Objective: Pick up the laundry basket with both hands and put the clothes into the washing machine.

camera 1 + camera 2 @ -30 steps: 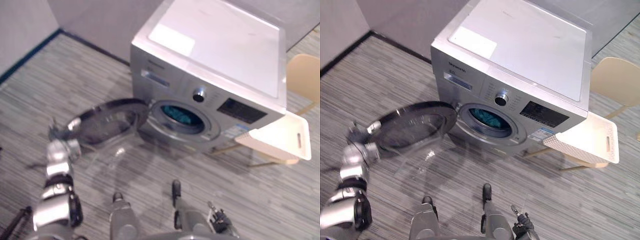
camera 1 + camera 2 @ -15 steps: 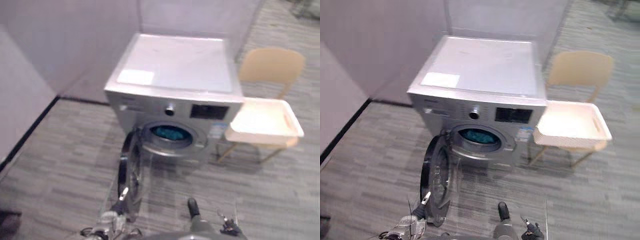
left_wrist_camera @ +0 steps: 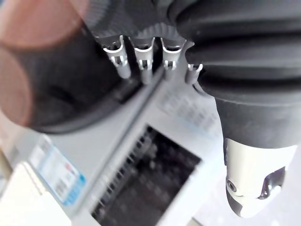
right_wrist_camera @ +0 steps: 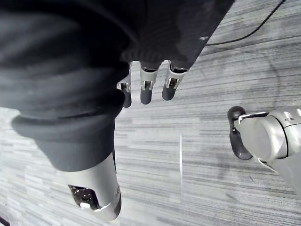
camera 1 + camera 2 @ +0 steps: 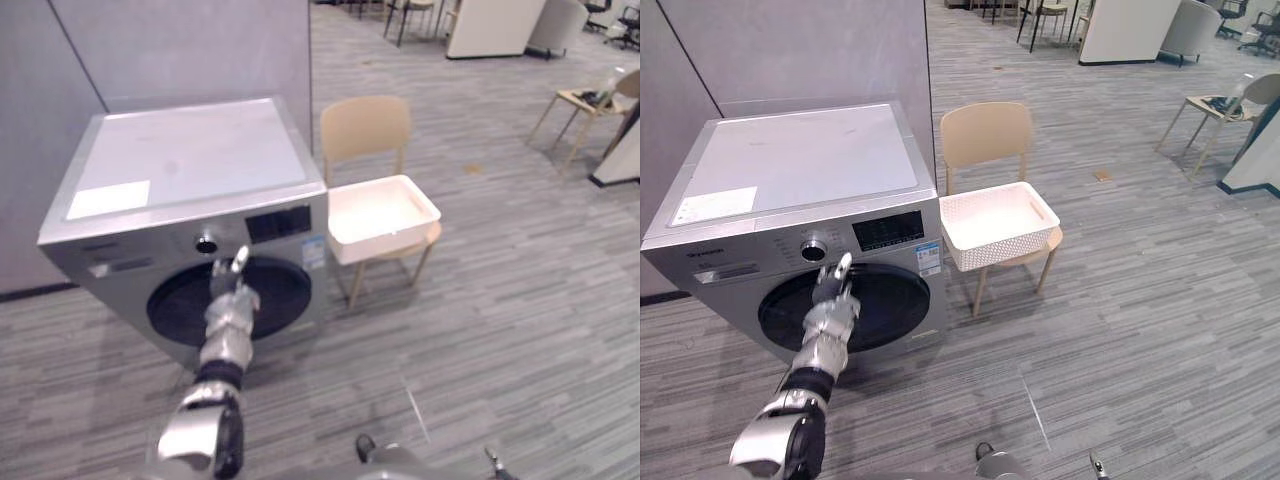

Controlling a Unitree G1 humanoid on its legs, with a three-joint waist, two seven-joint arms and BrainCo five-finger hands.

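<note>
Standing at the left of the frame, the washing machine (image 5: 800, 165) has its round dark door (image 5: 885, 305) shut flush with the front, so no clothes can be seen. The left hand (image 5: 830, 320) is raised in front of the door's upper part, just under the control knob (image 5: 814, 250). Its fingers (image 3: 142, 63) are straight and spread, holding nothing. That pose suits a flat push to latch the door, though I cannot tell whether they actually touch it.

Just right of the machine, the white laundry basket (image 5: 1005, 247) sits level on the seat of a tan chair (image 5: 985, 132). Its inside looks bare, which suggests the load has gone in. The seat keeps the basket at a height both hands could reach. Its near-left corner lies close to the machine's right edge, leaving little room on that side.

Further right and toward the lower frame, the grey floor (image 5: 1120, 300) is open, giving room to step back or turn. The right hand (image 4: 146, 92) hangs over this floor with its fingers loose and extended, gripping nothing.
</note>
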